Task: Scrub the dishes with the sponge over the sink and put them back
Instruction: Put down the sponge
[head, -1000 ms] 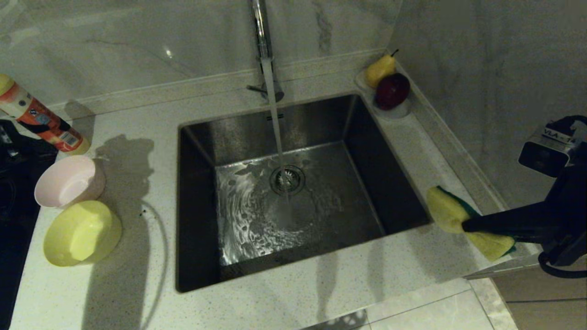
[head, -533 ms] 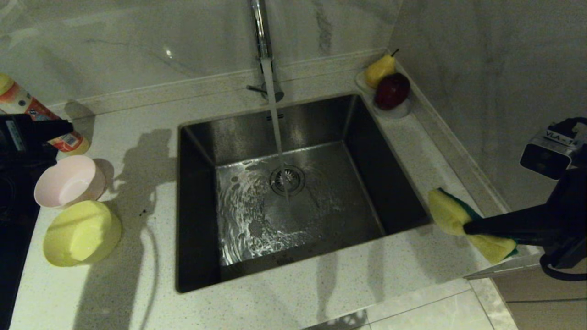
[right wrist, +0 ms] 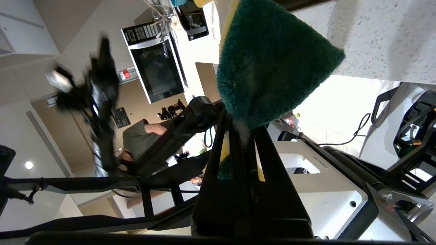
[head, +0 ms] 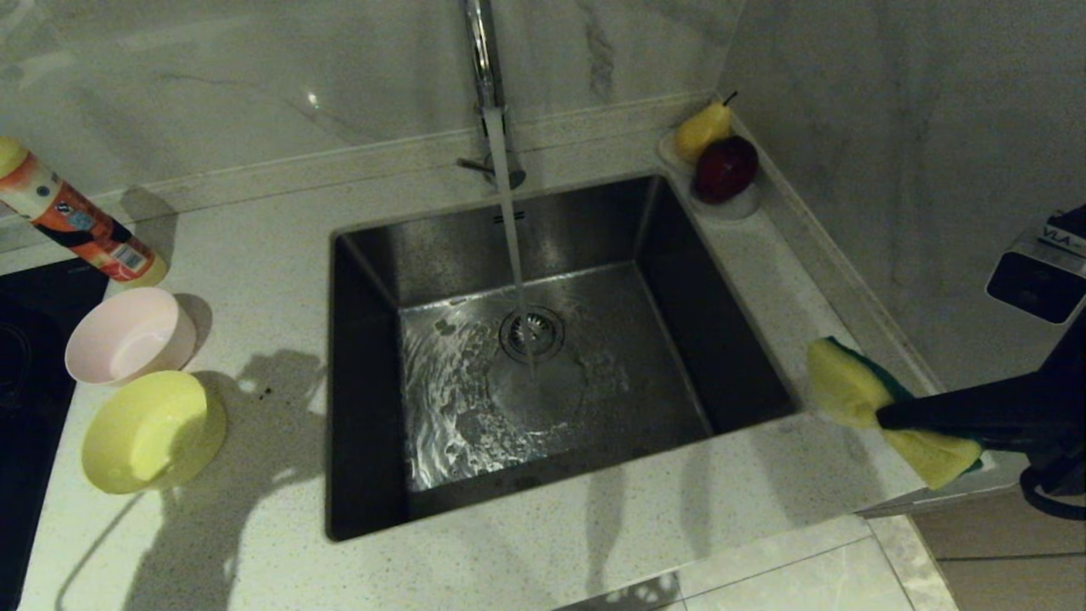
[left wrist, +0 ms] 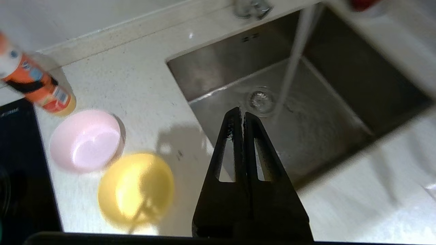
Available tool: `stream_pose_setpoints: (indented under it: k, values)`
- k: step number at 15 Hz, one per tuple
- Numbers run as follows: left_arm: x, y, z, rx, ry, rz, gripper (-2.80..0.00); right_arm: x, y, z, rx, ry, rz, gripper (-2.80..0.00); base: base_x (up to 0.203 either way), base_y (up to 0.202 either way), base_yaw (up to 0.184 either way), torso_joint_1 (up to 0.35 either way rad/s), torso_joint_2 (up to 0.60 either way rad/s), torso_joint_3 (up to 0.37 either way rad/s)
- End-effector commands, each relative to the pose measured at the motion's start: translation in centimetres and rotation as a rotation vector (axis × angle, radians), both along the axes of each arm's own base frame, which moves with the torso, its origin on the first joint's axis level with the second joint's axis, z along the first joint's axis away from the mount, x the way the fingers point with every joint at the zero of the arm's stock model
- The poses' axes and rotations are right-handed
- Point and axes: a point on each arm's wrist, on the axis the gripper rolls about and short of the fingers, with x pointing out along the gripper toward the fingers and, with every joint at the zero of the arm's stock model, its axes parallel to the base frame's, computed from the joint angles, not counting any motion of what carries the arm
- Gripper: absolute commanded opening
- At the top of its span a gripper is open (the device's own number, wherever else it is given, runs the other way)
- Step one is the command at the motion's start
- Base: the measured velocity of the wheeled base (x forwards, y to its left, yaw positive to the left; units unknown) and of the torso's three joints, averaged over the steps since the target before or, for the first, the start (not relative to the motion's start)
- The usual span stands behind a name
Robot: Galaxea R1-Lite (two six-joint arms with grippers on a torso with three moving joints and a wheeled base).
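Two bowls: pink (head: 129, 334), yellow (head: 153, 431); one sponge (head: 882, 409); one bottle (head: 76, 226); two fruits (head: 717, 153).

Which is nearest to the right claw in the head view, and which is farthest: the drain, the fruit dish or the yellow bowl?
From the right claw, shut on the sponge at the sink's right rim:
1. Drain, in the sink floor.
2. Fruit dish, back right corner; close to the drain's distance, so this order is unsure.
3. Yellow bowl, far left counter.

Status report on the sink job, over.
Left claw shut, empty, above counter. Right claw shut on sponge right of sink. Pink bowl, yellow bowl on counter. Tap running.
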Motion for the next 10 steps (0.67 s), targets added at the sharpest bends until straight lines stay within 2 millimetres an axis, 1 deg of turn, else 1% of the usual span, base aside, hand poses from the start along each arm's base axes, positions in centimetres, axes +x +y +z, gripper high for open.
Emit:
stream_pose_setpoints:
  k: [1, 2, 3, 4, 5, 6, 8, 10]
  values:
    - [-6.2, -0.1, -3.2, 0.000, -0.114, -0.008, -2.80, -1.2, -0.1, 0.6, 0.008, -0.022, 0.010, -2.80, 0.000, 0.000, 0.000, 0.000, 0.00, 0.000]
    - [-7.1, -0.1, -5.0, 0.000, -0.107, -0.007, -2.80, -1.3, -0.1, 0.6, 0.007, -0.021, 0.012, -2.80, 0.000, 0.000, 0.000, 0.000, 0.00, 0.000]
    - [-7.3, -0.1, -6.5, -0.001, -0.077, -0.004, -2.80, -1.4, -0.1, 0.6, 0.007, -0.020, 0.012, -2.80, 0.000, 0.000, 0.000, 0.000, 0.00, 0.000]
    - [-7.7, 0.0, -8.1, -0.005, -0.077, 0.012, -2.80, -2.0, -0.2, 0.9, 0.009, -0.036, 0.013, -2.80, 0.000, 0.000, 0.000, 0.000, 0.00, 0.000]
    - [-7.7, 0.0, -10.1, -0.008, -0.065, 0.038, -2.80, -2.2, -0.2, 1.0, 0.010, -0.042, 0.014, -2.80, 0.000, 0.000, 0.000, 0.000, 0.00, 0.000]
    - [-7.3, 0.1, -12.1, -0.012, -0.040, 0.075, -2.80, -2.3, -0.2, 1.2, 0.011, -0.050, 0.014, -2.80, 0.000, 0.000, 0.000, 0.000, 0.00, 0.000]
    - [-6.3, 0.6, -14.1, -0.059, -0.010, 0.255, -2.80, -3.1, -0.3, 1.7, 0.015, -0.080, 0.014, -2.80, 0.000, 0.000, 0.000, 0.000, 0.00, 0.000]
    - [-4.6, 0.6, -16.7, -0.083, 0.042, 0.275, -2.80, -3.4, -0.4, 1.8, 0.010, -0.091, 0.004, -2.80, 0.000, 0.000, 0.000, 0.000, 0.00, 0.000]
